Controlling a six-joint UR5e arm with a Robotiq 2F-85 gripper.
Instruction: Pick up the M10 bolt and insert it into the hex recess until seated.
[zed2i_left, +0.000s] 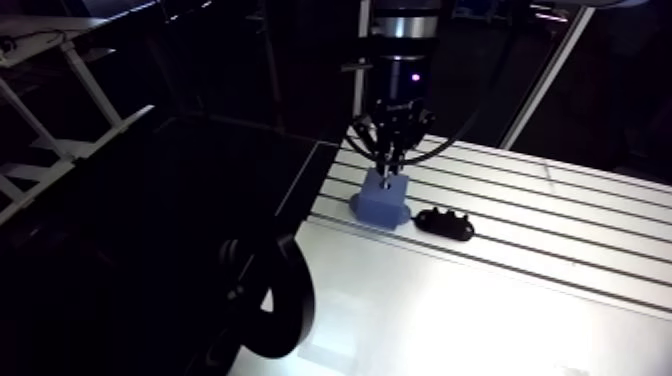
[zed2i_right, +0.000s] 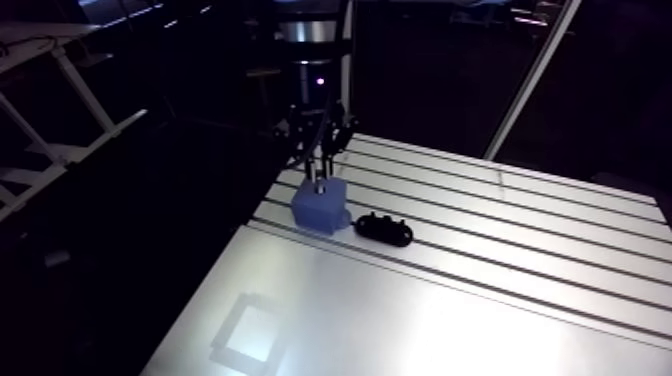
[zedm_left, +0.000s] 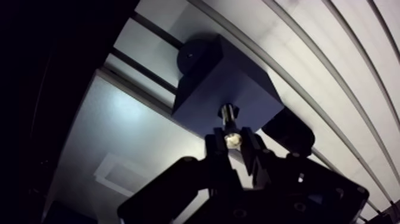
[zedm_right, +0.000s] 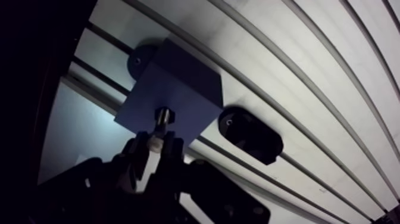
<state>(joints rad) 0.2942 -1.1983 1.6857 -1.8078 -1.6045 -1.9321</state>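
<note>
Step in hand: insertion. The gripper (zedm_left: 233, 142) is clamped on the M10 bolt (zedm_left: 228, 119), its fingers pressed against the bolt's upper end, directly above the blue block (zedm_left: 221, 71). In the arm view the block sits at the centre of the frame, near the left edge of the table (zed2i_left: 560, 215). The bolt's lower end meets the hex recess (zedm_right: 166, 113) in the block's top face — depth of entry is hard to read, probably only the start. Next move: press straight down along the bolt axis, hex flats aligned with the recess, until seated. A black fixture (zedm_right: 250, 136) lies just beside the block, to its right in the arm view — clear of the fingers, so nothing appears to obstruct the descent.
</note>
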